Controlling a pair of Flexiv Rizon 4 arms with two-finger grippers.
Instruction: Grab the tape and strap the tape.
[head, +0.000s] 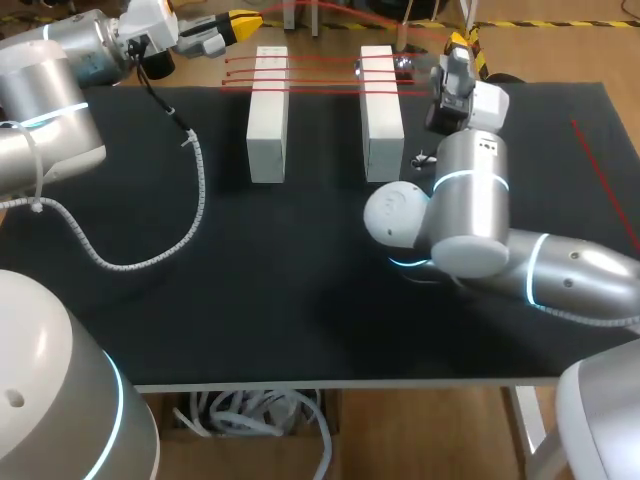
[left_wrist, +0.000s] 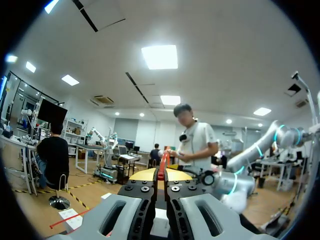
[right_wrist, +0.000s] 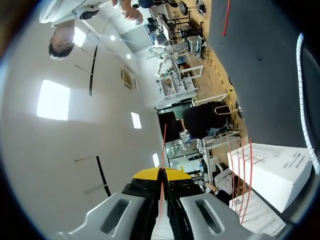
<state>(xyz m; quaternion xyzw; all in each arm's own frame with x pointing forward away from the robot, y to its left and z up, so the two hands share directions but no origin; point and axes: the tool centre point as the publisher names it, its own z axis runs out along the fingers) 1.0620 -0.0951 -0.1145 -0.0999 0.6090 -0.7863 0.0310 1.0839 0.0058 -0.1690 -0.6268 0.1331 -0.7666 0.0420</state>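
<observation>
Head view: the red tape (head: 320, 70) runs in several strands across the white blocks (head: 268, 110) on the surface (head: 300, 280), and a free span arcs beyond the blocks. The left end effector (head: 238, 20), left of the blocks, and the right end effector (head: 460, 45), right of them, each clamp this span. The tape appears light, thin and limp, so pinch it flat and apply even tension.

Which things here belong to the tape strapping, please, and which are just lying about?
Job: red tape, left white block, right white block, left gripper, right gripper (both shut on tape).
Lying about: white spiral cable, loose red strip at the table's right.
</observation>
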